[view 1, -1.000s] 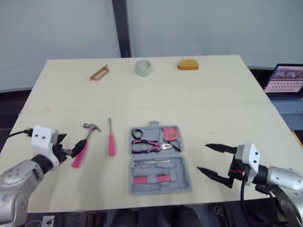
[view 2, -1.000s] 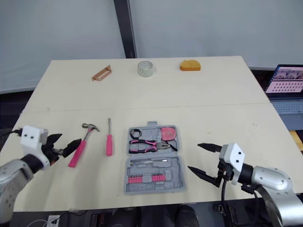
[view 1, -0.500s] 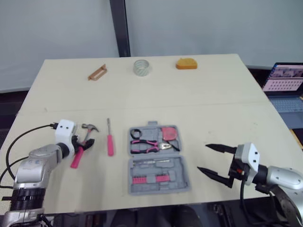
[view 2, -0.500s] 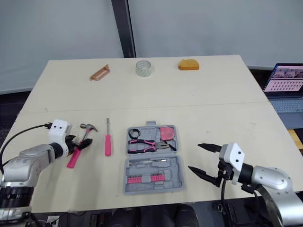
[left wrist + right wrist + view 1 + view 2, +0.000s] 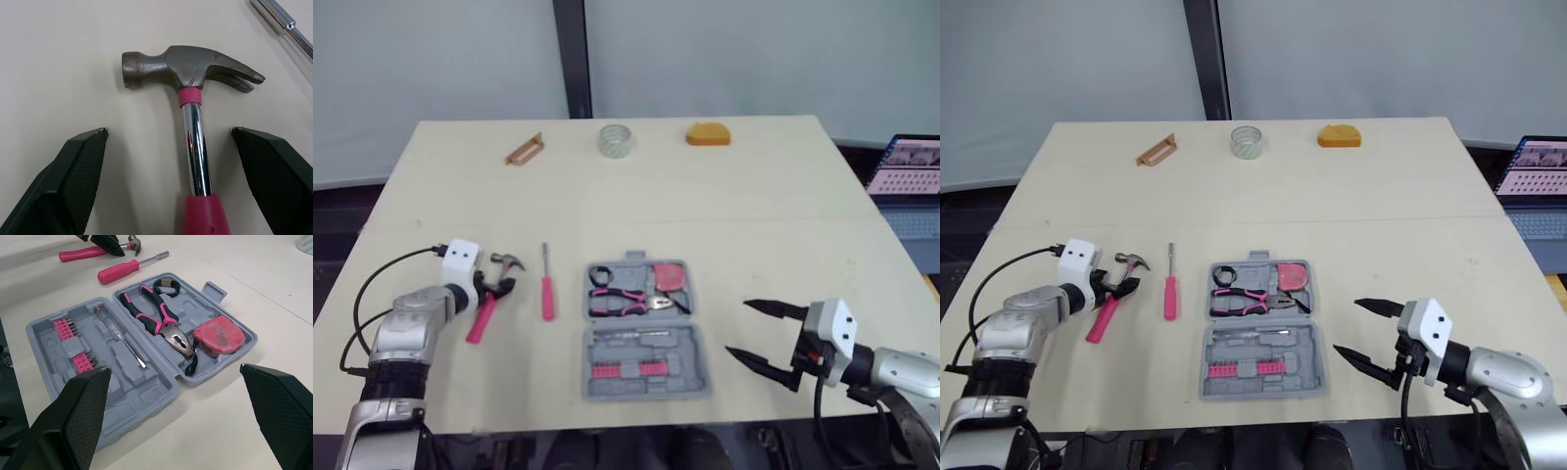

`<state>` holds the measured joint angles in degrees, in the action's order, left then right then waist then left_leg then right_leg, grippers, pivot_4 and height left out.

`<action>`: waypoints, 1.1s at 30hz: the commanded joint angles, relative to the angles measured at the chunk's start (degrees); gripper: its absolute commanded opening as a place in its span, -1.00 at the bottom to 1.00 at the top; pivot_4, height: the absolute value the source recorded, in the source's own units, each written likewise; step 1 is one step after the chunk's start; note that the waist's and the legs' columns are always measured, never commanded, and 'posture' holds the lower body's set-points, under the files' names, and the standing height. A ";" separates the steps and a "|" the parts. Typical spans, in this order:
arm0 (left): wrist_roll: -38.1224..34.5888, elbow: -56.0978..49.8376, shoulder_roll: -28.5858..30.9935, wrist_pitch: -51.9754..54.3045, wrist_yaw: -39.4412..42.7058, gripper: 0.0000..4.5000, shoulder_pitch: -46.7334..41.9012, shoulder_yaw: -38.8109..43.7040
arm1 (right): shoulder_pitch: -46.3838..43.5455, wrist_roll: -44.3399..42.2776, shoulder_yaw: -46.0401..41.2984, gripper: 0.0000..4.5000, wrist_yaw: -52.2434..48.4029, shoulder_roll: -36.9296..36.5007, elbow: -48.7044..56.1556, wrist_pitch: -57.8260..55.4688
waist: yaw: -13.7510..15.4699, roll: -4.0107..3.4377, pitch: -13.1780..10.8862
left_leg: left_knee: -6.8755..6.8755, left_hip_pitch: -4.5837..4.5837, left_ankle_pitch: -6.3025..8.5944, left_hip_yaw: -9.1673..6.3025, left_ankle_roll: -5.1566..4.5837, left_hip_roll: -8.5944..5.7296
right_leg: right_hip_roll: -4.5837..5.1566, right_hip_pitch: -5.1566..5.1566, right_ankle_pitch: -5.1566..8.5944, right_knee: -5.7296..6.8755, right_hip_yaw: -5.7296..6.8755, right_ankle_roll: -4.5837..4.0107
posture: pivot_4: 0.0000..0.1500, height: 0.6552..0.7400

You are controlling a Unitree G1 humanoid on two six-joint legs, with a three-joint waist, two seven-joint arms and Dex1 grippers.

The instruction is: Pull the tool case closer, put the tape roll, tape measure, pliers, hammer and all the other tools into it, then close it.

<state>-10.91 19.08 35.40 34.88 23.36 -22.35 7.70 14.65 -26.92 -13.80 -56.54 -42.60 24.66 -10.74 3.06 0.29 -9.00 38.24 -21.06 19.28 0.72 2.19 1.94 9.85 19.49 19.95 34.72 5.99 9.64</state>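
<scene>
Straddling the chrome neck of the pink-handled steel hammer, the left hand is spread wide, with both fingers clear of the tool. The hammer lies on the pale wooden bench, left of a pink-handled screwdriver and the open grey plastic tool case. The case holds pink-gripped pliers and a pink tape measure. The right hand hangs open just right of the case. A clear tape roll sits near the far edge.
</scene>
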 commanded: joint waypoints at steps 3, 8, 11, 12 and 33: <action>1.54 1.79 -2.03 -0.40 0.96 0.94 -0.75 -1.94 | 0.15 -0.49 -1.55 1.00 0.52 -0.72 2.48 -0.56 | 0.38 -0.08 0.05 | 0.01 0.00 0.00 0.00 -0.01 -0.01 | 0.00 -0.01 0.00 0.01 0.00 0.00 | 1.00 1.00; 2.07 0.72 -3.44 0.06 0.94 0.94 -0.77 -2.10 | -0.16 -0.31 -1.12 1.00 0.84 -0.54 2.64 -0.80 | 0.61 -0.17 0.10 | 0.01 0.00 -0.01 0.00 -0.01 -0.02 | 0.01 -0.02 0.00 0.01 0.00 0.00 | 1.00 1.00; 2.38 0.64 -4.24 0.10 0.94 0.94 -1.21 -2.04 | -0.44 -0.24 -0.75 1.00 1.08 -0.46 2.67 -0.93 | 0.99 -0.18 0.11 | 0.02 0.00 -0.01 0.00 -0.01 -0.02 | 0.01 -0.02 0.00 0.00 0.00 0.00 | 1.00 1.00; 2.54 0.57 -4.47 0.07 1.03 0.94 -1.31 -2.11 | -0.51 -0.22 -0.66 1.00 1.12 -0.43 2.66 -0.95 | 1.10 -0.18 0.11 | 0.02 -0.01 -0.01 0.00 -0.01 -0.02 | 0.01 -0.02 0.00 0.01 0.00 0.00 | 1.00 1.00; 4.68 3.16 -6.39 -1.99 1.06 0.84 -3.47 -1.74 | -0.67 0.45 -0.12 1.00 1.72 0.50 2.54 -0.77 | 1.35 -0.17 0.10 | 0.01 -0.02 -0.01 0.00 -0.01 -0.03 | 0.01 -0.01 0.00 -0.01 0.00 0.01 | 1.00 1.00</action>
<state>-6.39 21.08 29.80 32.63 23.68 -25.87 7.14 14.01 -25.92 -13.67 -55.51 -42.33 25.40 -11.73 4.42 0.12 -8.90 38.25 -21.08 19.28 0.72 2.18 1.91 9.86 19.48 19.94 34.70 6.00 9.64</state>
